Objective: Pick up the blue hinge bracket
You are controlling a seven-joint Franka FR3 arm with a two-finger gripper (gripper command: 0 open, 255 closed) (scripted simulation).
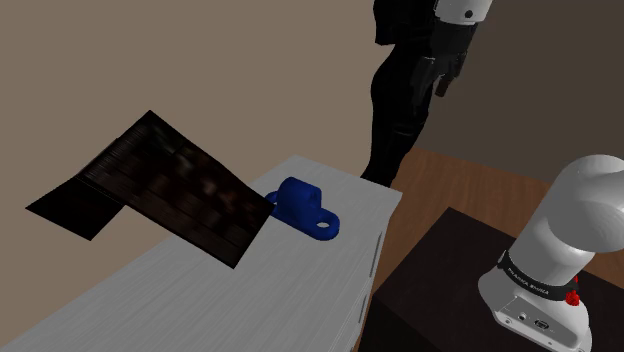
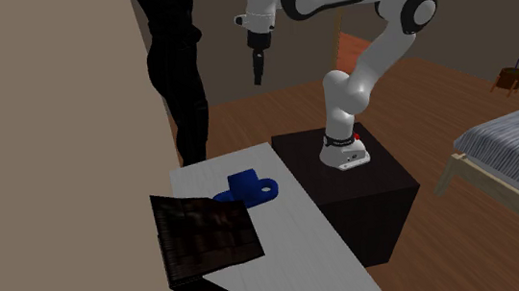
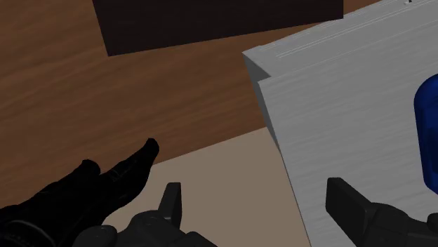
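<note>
Raised high beyond the tabletop's (image 2: 300,247) far end, the end effector (image 2: 258,67) points down with its fingers (image 3: 347,200) apart and nothing between them. The blue bracket (image 2: 249,187) rests on the far part of the tabletop, just beside the far right corner of a dark panel (image 2: 206,236) that leans up from the surface.

From the end effector, the bracket lies well below and nearer the camera in the second exterior view, so the coming move looks like a descent with a sideways shift. Its long axis seems to run across the tabletop's width, with the rounded barrel to the left and the flat ear with a hole to the right, toward the stand (image 2: 347,175).

From the wrist, the bracket sits outside one finger rather than between the two, with the tabletop's corner and wooden floor (image 3: 105,91) beneath. A black figure (image 2: 178,60) stands close by.
</note>
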